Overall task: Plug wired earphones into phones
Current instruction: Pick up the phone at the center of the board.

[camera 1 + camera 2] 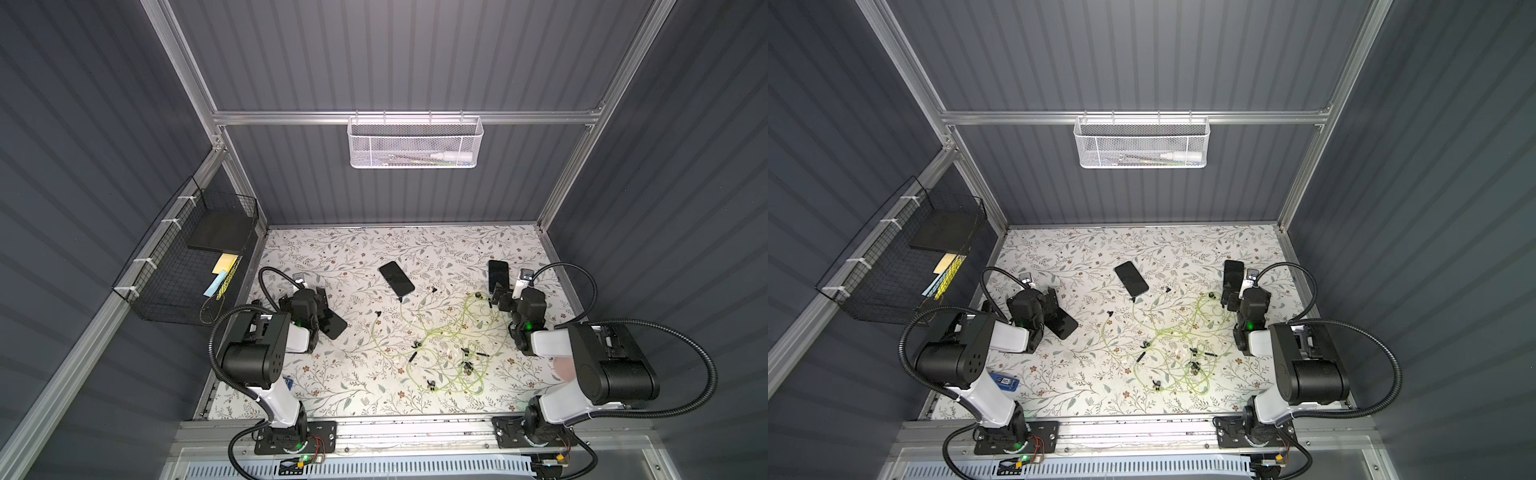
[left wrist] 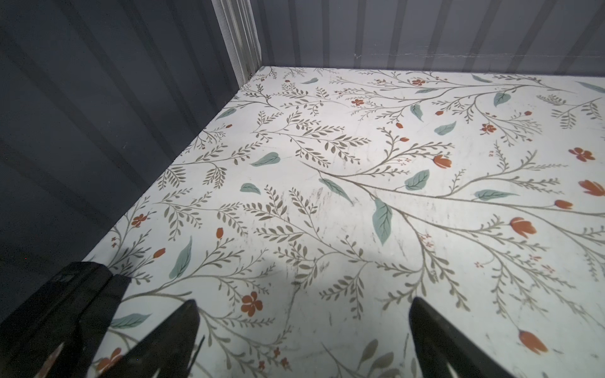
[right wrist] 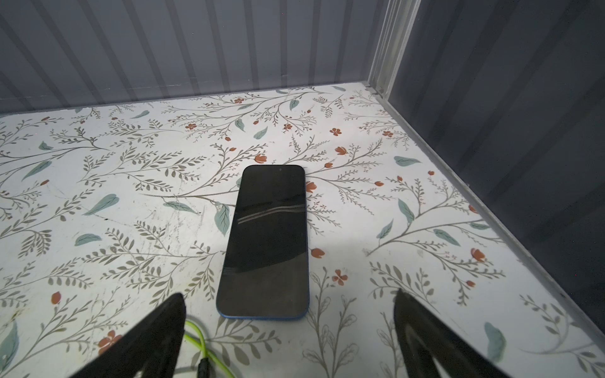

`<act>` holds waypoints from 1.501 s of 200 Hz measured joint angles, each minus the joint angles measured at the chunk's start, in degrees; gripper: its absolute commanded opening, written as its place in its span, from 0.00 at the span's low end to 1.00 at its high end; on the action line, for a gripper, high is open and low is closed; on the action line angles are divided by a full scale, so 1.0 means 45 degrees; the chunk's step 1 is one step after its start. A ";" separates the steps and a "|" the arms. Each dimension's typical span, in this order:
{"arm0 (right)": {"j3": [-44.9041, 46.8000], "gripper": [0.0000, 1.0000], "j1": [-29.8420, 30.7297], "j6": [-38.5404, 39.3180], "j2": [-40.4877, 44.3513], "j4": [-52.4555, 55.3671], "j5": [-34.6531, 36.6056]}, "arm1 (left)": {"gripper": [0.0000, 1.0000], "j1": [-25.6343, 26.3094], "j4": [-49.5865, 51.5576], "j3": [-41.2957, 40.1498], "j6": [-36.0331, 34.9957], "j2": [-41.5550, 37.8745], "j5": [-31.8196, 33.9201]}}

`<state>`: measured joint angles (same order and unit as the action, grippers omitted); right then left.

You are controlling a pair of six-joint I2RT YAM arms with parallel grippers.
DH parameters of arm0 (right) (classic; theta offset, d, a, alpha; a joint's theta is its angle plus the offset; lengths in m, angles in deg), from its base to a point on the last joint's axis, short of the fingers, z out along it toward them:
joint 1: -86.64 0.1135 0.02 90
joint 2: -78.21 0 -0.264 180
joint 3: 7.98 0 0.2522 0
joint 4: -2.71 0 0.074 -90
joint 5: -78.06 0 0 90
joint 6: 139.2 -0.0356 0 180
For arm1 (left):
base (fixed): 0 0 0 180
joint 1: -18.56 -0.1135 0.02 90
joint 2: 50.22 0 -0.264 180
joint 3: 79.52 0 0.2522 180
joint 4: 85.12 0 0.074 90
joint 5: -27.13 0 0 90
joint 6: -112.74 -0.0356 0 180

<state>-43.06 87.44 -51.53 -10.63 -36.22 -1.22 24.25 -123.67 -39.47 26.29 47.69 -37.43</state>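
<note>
The left gripper (image 2: 302, 304) and right gripper (image 3: 289, 293) gape empty; cords (image 1: 440, 345), tangled near bench (image 1: 332, 249) centre, look limp and light: pinch the stiff plug (image 3: 203, 365).

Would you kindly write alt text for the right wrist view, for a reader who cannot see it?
A dark-screened, blue-edged phone lies flat on the floral table, its near end seen between the fingers of the open right hand. A yellow-green earphone cord loops beside one finger, apart from the phone.
</note>
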 measured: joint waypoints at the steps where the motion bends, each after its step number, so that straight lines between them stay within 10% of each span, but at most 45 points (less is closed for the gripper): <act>1: 0.0000 0.99 0.0000 0.0000 0.0000 0.0000 -0.0005 | 1.00 0.0000 0.0000 0.0000 0.0000 0.0000 0.0000; 96: -0.0321 0.99 0.0170 0.0000 0.0559 0.1137 0.0539 | 1.00 0.0092 0.1214 0.0321 -0.0083 -0.0321 0.0044; 143: -0.5304 0.99 0.1044 -0.0539 0.3050 0.8442 0.2142 | 1.00 0.0743 0.6411 0.4337 0.0330 -0.2851 0.0981; 220: -1.3998 0.99 -0.0194 -0.2069 -0.4328 1.9098 0.0311 | 1.00 0.1923 1.2390 0.7057 0.3517 -0.4235 -0.0549; 300: -1.7364 0.99 -0.0442 -0.2050 -0.8126 2.2042 -0.1520 | 0.99 0.2089 1.3784 0.6547 0.4838 -0.4711 -0.1438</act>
<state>-121.20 85.45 -60.75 -47.20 62.97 -8.06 33.65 -61.64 -10.01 48.06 26.49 -43.90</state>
